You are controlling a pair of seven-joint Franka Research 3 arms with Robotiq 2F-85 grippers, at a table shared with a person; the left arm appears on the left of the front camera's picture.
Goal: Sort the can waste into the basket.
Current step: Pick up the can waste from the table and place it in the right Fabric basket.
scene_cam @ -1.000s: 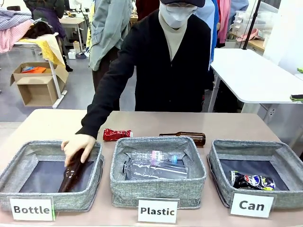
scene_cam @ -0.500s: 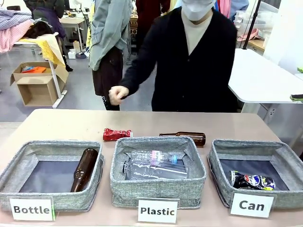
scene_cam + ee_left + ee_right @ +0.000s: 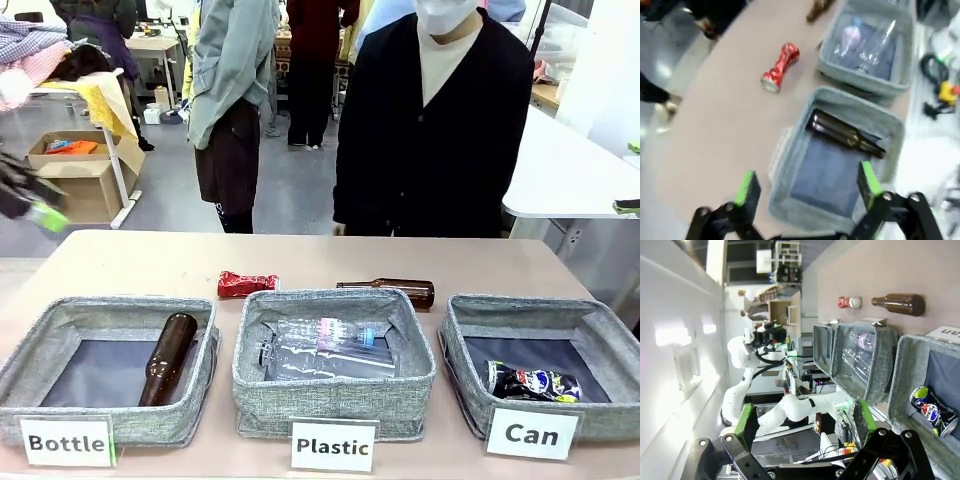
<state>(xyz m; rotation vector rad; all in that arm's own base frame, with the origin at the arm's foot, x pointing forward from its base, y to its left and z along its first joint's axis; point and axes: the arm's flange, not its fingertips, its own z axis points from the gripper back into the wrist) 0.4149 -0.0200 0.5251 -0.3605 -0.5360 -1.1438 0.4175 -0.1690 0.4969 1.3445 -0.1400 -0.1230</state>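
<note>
Green-padded left gripper (image 3: 807,185) spread wide, empty, facing the Bottle bin (image 3: 786,170). Right gripper (image 3: 805,419) likewise wide, empty. Red can (image 3: 245,284) lies on table (image 3: 120,265) behind Plastic bin (image 3: 262,402); black can (image 3: 533,382) inside Can basket (image 3: 545,309).

1. Baskets: we count three grey woven ones on the counter (image 3: 120,262): the Bottle basket (image 3: 110,308), the Plastic basket (image 3: 335,400) and the Can basket (image 3: 545,305).
2. Label cards: three white ones, the Bottle card (image 3: 66,442), the Plastic card (image 3: 333,446) and the Can card (image 3: 531,434).
3. Crushed cans: two, a red can (image 3: 245,284) and a black can (image 3: 533,382).
4. Brown glass bottles: two, the near bottle (image 3: 168,358) and the far bottle (image 3: 395,290).
5. Clear plastic bottles: we make it two, the upper clear bottle (image 3: 330,330) and the lower clear bottle (image 3: 320,360). They overlap, so we are less sure of this count.
</note>
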